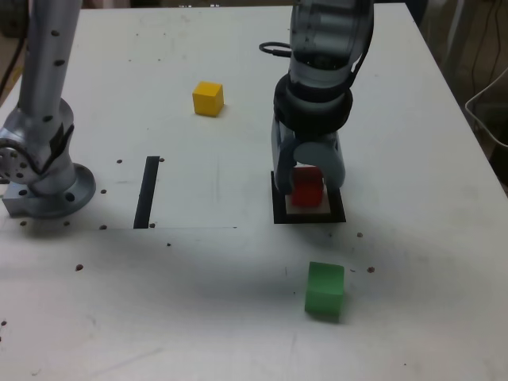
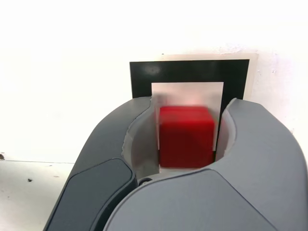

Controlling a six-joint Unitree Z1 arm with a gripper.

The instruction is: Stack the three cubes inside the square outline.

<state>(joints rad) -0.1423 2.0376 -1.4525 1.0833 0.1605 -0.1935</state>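
The red cube (image 1: 308,187) is being set down on the white centre of the square outline (image 1: 309,217). The gripper (image 1: 309,176) is being held low around it; in the wrist view a gap is showing on one side of the red cube (image 2: 186,137), so the jaws are being read as parted and letting go, not clamped. First placement is judged nearly done. The next move is calling for a straight lift clear, then a reach to the yellow cube (image 1: 208,98) or green cube (image 1: 325,290) lying apart on the tabletop (image 1: 413,317).
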